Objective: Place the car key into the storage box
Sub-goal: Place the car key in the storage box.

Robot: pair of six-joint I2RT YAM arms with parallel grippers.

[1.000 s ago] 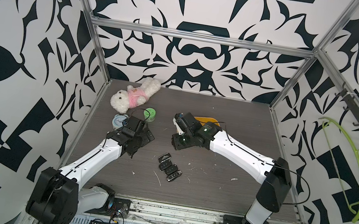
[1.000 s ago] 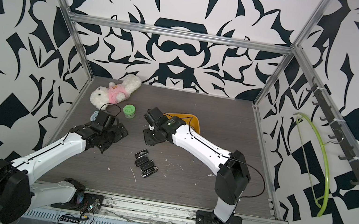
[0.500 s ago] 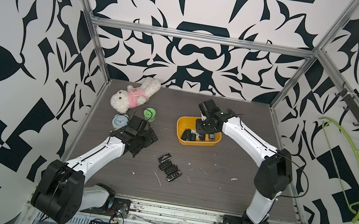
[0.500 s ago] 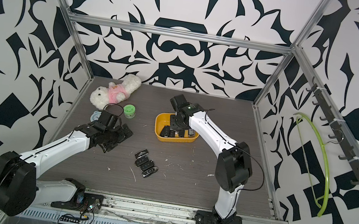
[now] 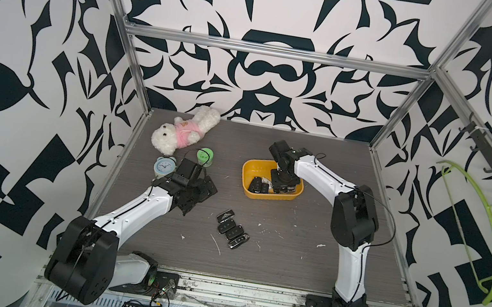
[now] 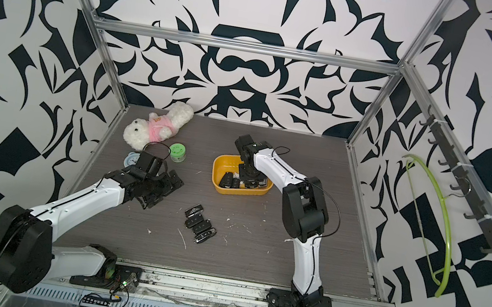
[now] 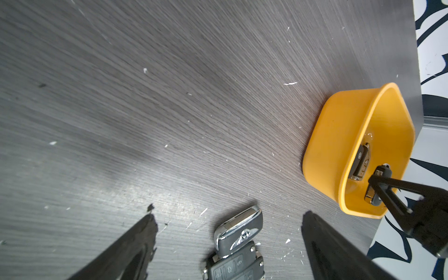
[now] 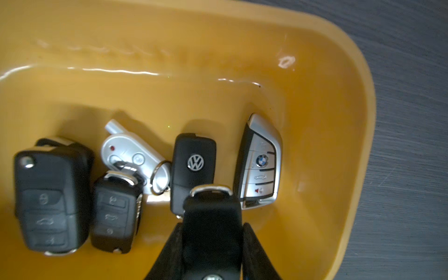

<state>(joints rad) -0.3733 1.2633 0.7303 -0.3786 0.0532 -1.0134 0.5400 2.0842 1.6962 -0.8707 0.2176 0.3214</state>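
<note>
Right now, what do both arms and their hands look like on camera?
The left arm and right arm are white shells with bulky black joints; thin black cables loop alongside. The left hand and right hand are black, with flat tapering fingers. No markings are legible.

Box: your shallow yellow-orange plastic storage box [image 5: 268,196], just right of centre.
Inside: black car keys [image 5: 255,185] and your right gripper [image 5: 282,187].

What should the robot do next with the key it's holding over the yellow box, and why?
Probably open the right fingers and let the black key drop. It hangs within the yellow box, over the other keys lying there.
</note>
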